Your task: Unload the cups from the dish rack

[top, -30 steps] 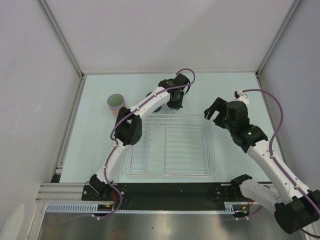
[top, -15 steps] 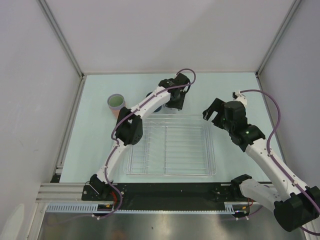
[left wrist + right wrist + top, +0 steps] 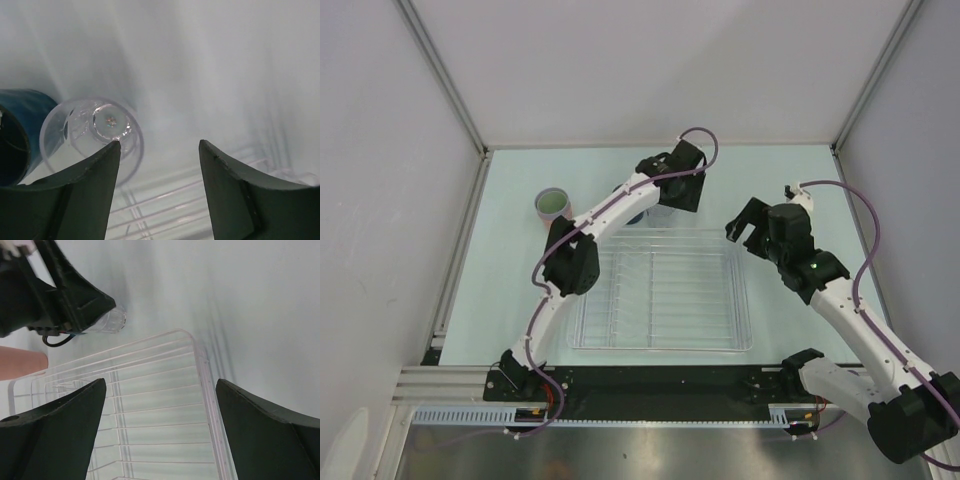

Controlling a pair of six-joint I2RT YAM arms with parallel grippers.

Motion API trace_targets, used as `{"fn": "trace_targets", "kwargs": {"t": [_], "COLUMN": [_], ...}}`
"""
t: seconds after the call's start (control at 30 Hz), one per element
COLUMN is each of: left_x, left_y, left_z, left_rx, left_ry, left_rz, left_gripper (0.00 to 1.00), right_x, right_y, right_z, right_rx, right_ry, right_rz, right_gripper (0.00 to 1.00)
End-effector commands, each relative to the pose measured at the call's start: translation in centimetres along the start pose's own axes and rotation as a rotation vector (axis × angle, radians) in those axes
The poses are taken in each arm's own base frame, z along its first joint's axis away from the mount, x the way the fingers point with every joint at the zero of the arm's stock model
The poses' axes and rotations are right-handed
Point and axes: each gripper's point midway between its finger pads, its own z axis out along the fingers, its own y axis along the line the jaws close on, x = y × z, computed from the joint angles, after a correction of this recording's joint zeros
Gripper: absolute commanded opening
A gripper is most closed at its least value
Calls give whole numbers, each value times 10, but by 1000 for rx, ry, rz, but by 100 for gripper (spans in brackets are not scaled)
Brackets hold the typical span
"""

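The clear dish rack [image 3: 744, 310] lies mid-table with no cup showing in it. Just past its far edge a small clear cup [image 3: 92, 127] stands upright next to the dark blue mug [image 3: 20, 135]. My left gripper [image 3: 159, 142] hangs open above the rack's far edge, to the right of the clear cup, holding nothing. In the top view the left gripper [image 3: 670, 200] covers most of the clear cup, and the mug [image 3: 636, 214] peeks out beside the arm. My right gripper [image 3: 745, 222] is open over the rack's far right corner [image 3: 195, 347], empty.
A lavender cup with a green inside [image 3: 553, 205] sits stacked on a salmon-pink one at the far left of the table. The salmon-pink cup [image 3: 22, 362] also shows in the right wrist view. Grey walls close in three sides.
My left gripper has gone from shut to open, letting go of the clear cup, and has lifted a little. The right arm has dipped slightly.
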Motion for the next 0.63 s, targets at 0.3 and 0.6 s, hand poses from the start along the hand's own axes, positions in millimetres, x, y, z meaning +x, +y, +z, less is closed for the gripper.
{"fn": "trace_targets", "kwargs": {"t": [0.3, 0.6], "left_x": [-43, 73], "left_y": [6, 86], "left_z": [-200, -264], "left_rx": [-127, -77], "left_ry": [-456, -535], "left_rz": [-11, -111], "left_gripper": [73, 78], "right_x": [-24, -17], "right_y": [-7, -17], "right_z": [-28, -46], "right_rx": [42, 76], "right_ry": [-98, -114], "right_rz": [-64, -115], "right_gripper": [97, 96]}}
